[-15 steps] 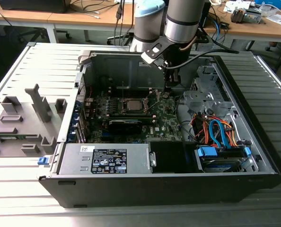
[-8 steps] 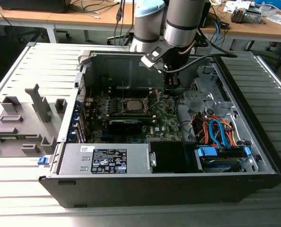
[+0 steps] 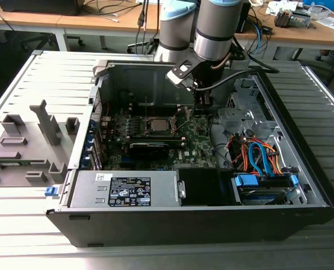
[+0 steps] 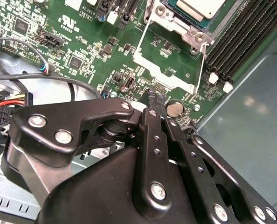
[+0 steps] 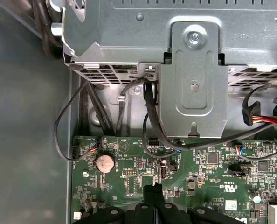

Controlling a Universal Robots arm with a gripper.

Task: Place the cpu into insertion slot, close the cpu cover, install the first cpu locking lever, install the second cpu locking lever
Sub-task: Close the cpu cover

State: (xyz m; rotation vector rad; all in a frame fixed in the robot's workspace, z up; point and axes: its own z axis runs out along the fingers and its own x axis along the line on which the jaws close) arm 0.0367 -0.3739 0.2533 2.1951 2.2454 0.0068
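The cpu (image 4: 201, 5), a silver-grey square, lies in the insertion slot (image 4: 194, 31) on the green motherboard; the exterior view also shows the cpu (image 3: 156, 125) there. The cpu cover (image 4: 152, 66) is swung open away from the slot, with the board showing through its cutout. A thin wire locking lever (image 4: 204, 63) stands unlatched beside it. My gripper (image 4: 155, 99) is shut with nothing in it. It hovers just above the board near a coin battery (image 4: 175, 108), beyond the open cover. In the exterior view my gripper (image 3: 202, 111) is to the slot's right.
The black graphics card (image 3: 149, 147) sits in front of the slot and the power supply (image 3: 127, 190) at the case front. Coloured cables (image 3: 257, 154) fill the exterior view's right. A metal drive cage (image 5: 190, 70) and black cables rise near the gripper. Memory slots (image 4: 241, 37) flank the socket.
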